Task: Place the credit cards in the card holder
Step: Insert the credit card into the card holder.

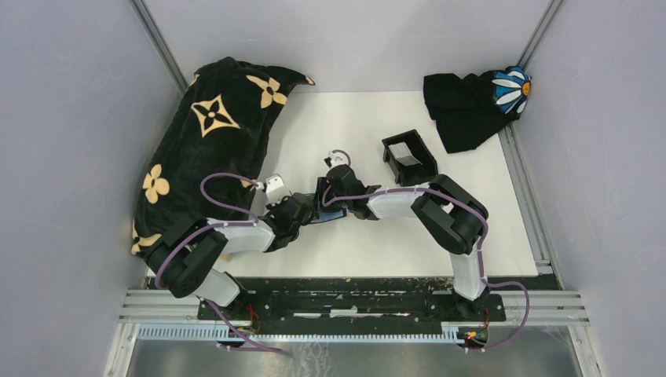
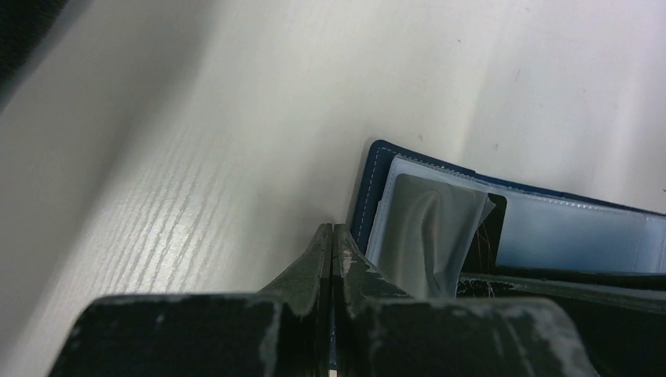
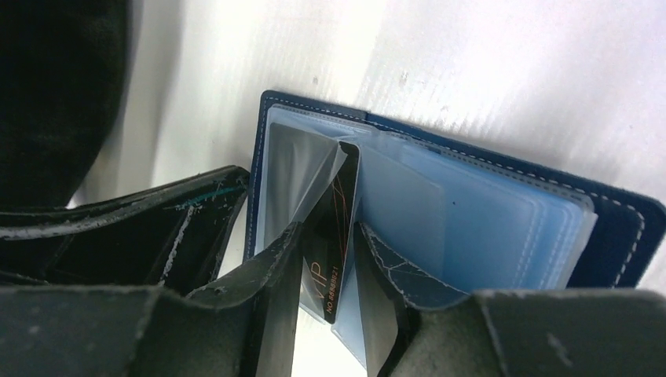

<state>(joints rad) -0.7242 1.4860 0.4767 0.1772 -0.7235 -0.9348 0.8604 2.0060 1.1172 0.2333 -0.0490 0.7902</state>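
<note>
1. Open card holder (image 3: pixel 503 204) lies at counter (image 2: pixel 196 157) centre.
2. The left gripper (image 2: pixel 333 236) has its jaws nearly together, pinching the cover edge.
3. The right gripper (image 3: pixel 326 239) is narrowly parted around the dark credit card (image 3: pixel 339 196), whose top sits under a clear sleeve (image 3: pixel 290 173).

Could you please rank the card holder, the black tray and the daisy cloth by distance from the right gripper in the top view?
1. card holder, mid-table, right at the right gripper, which is open around a credit card.
2. black tray, farther back and to the right.
3. daisy cloth, far right corner.
</note>
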